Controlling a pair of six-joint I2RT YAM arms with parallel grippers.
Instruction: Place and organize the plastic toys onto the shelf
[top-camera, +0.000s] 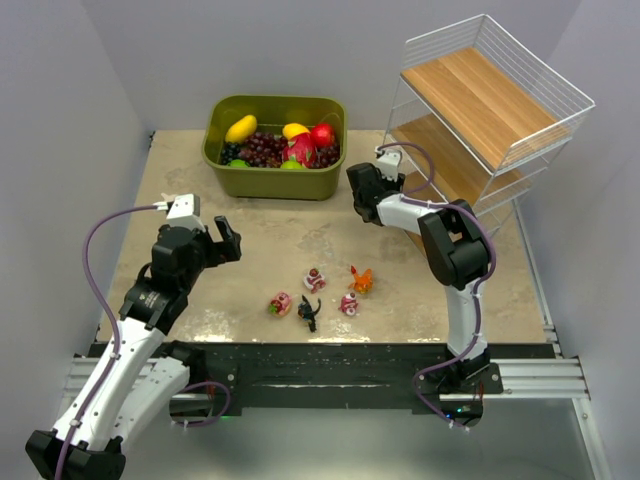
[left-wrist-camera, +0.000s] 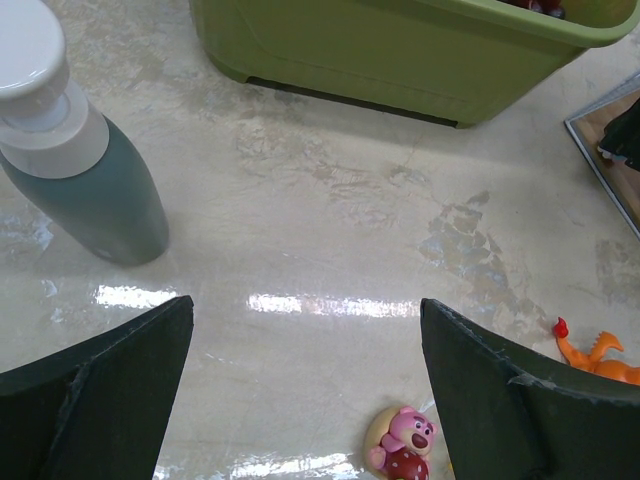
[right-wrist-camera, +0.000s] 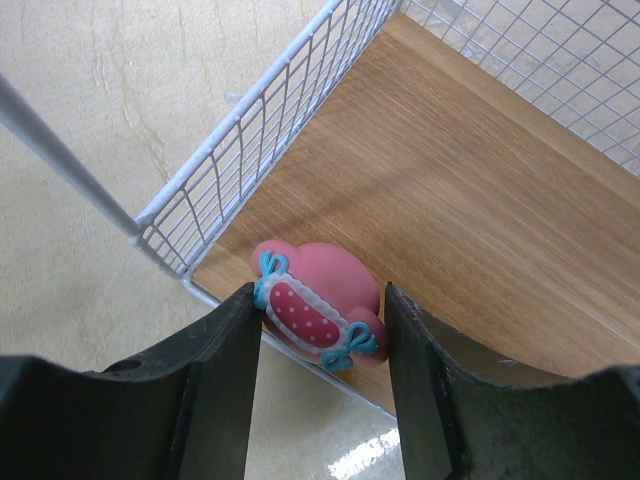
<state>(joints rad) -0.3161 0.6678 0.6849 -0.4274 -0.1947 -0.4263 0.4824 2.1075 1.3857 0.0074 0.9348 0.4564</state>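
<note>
Five plastic toys (top-camera: 315, 280) lying on table (top-camera: 250, 205) nearer me than right gripper (right-wrist-camera: 320, 310) | I'm clamping pink toy (right-wrist-camera: 310, 272) in its jaws, at near corner of shelf tier (right-wrist-camera: 450, 180) | next, I reckon: easing down, releasing | left gripper (left-wrist-camera: 305, 330) hanging wide open

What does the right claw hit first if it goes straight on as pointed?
The shelf's wood tier. The right claw, shut on the pink toy, points at its near corner just inside the wire rim; the toy may already touch it.
</note>
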